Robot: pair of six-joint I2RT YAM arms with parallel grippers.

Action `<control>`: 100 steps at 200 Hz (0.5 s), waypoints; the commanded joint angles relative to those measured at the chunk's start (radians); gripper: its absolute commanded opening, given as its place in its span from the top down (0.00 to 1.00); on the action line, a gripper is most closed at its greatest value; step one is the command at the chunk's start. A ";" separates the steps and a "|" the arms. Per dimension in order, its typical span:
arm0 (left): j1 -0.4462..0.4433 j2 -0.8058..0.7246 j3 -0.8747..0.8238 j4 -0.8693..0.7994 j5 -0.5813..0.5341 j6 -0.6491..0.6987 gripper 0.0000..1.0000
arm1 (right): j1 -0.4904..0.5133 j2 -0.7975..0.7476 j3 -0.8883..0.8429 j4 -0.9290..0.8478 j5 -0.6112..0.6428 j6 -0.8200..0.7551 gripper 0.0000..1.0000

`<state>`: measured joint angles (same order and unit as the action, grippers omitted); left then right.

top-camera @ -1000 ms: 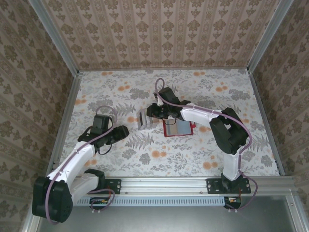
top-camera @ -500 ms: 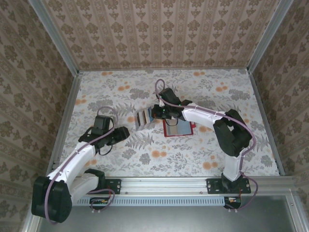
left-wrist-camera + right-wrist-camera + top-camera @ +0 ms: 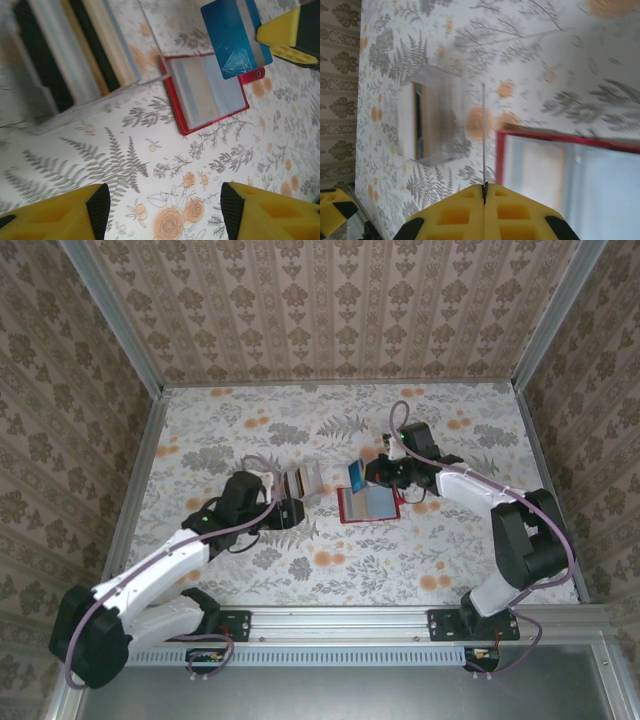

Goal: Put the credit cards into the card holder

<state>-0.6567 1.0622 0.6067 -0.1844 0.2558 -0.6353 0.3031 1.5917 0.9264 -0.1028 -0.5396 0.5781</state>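
Left wrist view: the blue card (image 3: 235, 37) hangs over the open red holder's (image 3: 207, 92) edge, pinched by the right gripper (image 3: 484, 194). It should be tilted flat, then slid edge-first into a pocket. The left gripper (image 3: 160, 212) gapes empty near the rack (image 3: 75, 65).

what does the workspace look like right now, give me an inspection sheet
surface: flower-print table, nothing spilled.
job's things: open red rectangular card holder lies flat, pale pockets up; thin blue plastic card held at its far-left corner, contact cannot be told; more cards stand in a clear plastic box to its left.
clutter: nothing seen.
grippers: right gripper shut on the blue card's edge; left gripper open, empty, near the box.
cables: purple cables loop along both arms, clear of the cards.
surroundings: patterned wallpaper walls on three sides; metal frame rail at the near edge.
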 commanded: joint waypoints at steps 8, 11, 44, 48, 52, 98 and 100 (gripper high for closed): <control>-0.065 0.104 0.072 0.083 -0.018 0.049 0.37 | -0.066 -0.017 -0.118 0.098 -0.172 -0.018 1.00; -0.075 0.116 0.082 0.076 -0.033 0.057 0.37 | -0.072 -0.014 -0.129 0.109 -0.180 -0.016 1.00; -0.128 0.237 0.149 0.063 -0.077 0.077 0.39 | -0.129 0.032 -0.190 0.160 -0.203 -0.025 1.00; -0.131 0.250 0.151 0.069 -0.083 0.074 0.39 | -0.136 0.038 -0.195 0.167 -0.210 -0.022 1.00; -0.136 0.260 0.151 0.078 -0.088 0.071 0.39 | -0.141 0.041 -0.199 0.174 -0.216 -0.017 1.00; -0.167 0.377 0.187 0.109 -0.107 0.054 0.40 | -0.184 0.040 -0.219 0.171 -0.244 -0.027 1.00; -0.168 0.382 0.188 0.110 -0.105 0.054 0.40 | -0.186 0.041 -0.219 0.171 -0.245 -0.027 1.00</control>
<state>-0.8101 1.4029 0.7532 -0.1005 0.1772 -0.5900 0.1360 1.6264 0.7208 0.0429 -0.7288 0.5747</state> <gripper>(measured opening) 0.600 0.058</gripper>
